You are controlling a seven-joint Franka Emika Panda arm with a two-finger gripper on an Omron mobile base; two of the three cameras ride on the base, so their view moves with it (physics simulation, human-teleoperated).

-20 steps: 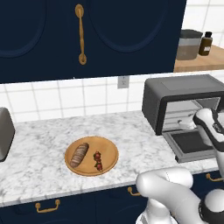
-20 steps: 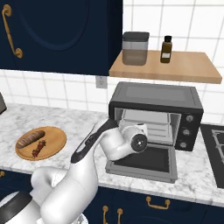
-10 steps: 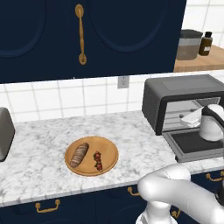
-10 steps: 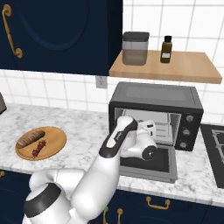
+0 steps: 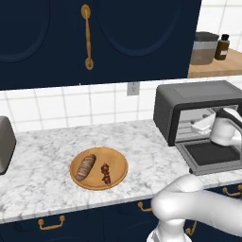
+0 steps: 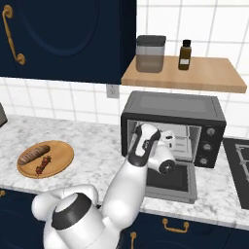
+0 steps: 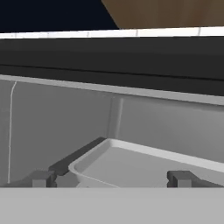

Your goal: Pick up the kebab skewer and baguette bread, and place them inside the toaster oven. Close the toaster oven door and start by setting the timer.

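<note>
No text, label, brand, number or sign can be read anywhere in these pictures. The toaster oven (image 6: 173, 129) has round knobs (image 6: 210, 144) on its right panel, but any marks around them are too small to make out. The dark bottle (image 6: 184, 55) and the grey canister (image 6: 150, 54) on the wooden shelf (image 6: 194, 75) carry no legible label. The wall outlet (image 6: 113, 91) and the cabinet doors (image 5: 94, 40) are plain.
</note>
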